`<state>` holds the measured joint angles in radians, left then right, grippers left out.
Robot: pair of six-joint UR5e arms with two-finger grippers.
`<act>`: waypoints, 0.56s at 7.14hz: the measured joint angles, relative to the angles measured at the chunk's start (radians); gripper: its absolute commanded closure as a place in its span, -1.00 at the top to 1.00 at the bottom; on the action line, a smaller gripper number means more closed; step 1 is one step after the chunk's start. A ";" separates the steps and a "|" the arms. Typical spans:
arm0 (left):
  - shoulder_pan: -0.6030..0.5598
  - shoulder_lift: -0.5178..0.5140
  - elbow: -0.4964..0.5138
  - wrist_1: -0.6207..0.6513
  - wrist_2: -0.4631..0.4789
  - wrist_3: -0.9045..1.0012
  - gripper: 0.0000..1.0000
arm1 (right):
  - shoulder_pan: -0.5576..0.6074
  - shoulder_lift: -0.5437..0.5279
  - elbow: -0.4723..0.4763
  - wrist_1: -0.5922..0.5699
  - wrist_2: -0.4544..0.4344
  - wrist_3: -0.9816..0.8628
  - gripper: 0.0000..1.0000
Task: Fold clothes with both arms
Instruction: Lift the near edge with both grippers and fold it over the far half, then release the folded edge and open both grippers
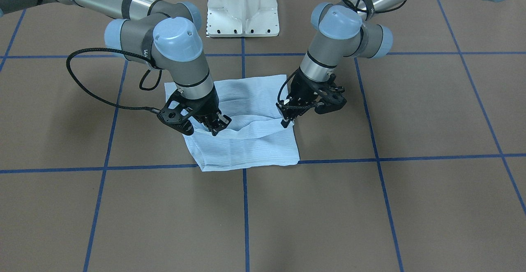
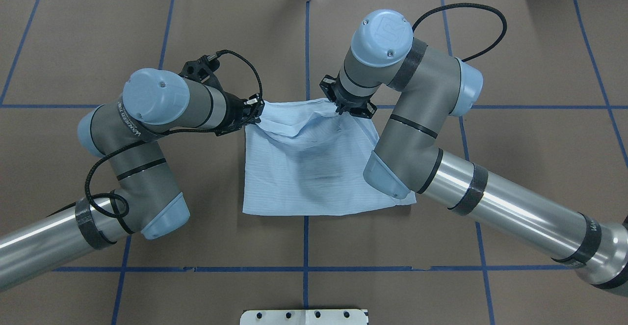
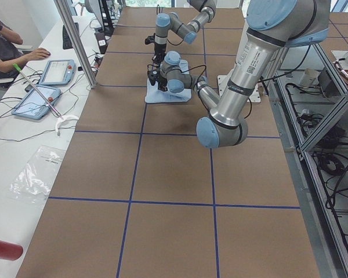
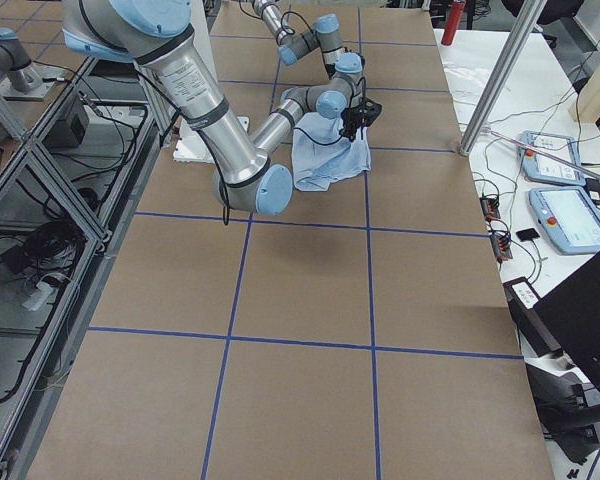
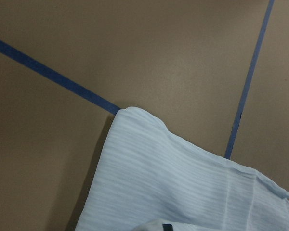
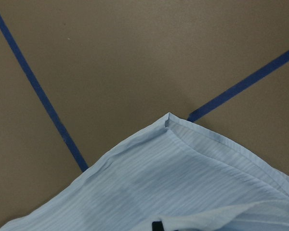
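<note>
Findings, colour and pattern only.

- Shirt (image 1: 246,148): light blue throughout, with fine paler stripes running across the fabric; the wrist views confirm the striping.
- Table (image 1: 411,206): flat brown surface.
- Tape lines (image 1: 245,214): dark blue, forming a square grid on the table.
- Left arm (image 2: 147,168) and right arm (image 2: 422,133): polished silver tubes, matt grey joints, light-blue end caps, narrow black bands.
- Left gripper (image 1: 287,121) and right gripper (image 1: 218,127): black.
- Cable (image 1: 98,49): black, braided texture.
- Base (image 1: 242,13): white.
- Cylinder (image 3: 0,249) at the bench edge: red.
</note>
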<state>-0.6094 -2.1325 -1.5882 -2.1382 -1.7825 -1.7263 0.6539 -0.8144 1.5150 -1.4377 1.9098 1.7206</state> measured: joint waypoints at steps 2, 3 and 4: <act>-0.017 -0.005 0.053 -0.039 0.001 0.010 -1.00 | 0.004 0.023 -0.050 0.002 0.000 -0.011 -1.00; -0.020 -0.005 0.064 -0.044 0.001 0.018 -1.00 | 0.007 0.038 -0.079 0.003 0.000 -0.014 -1.00; -0.022 -0.005 0.069 -0.045 0.001 0.022 -1.00 | 0.012 0.046 -0.098 0.003 0.000 -0.016 -1.00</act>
<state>-0.6311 -2.1379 -1.5193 -2.1836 -1.7814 -1.7047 0.6654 -0.7684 1.4173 -1.4345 1.9098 1.7046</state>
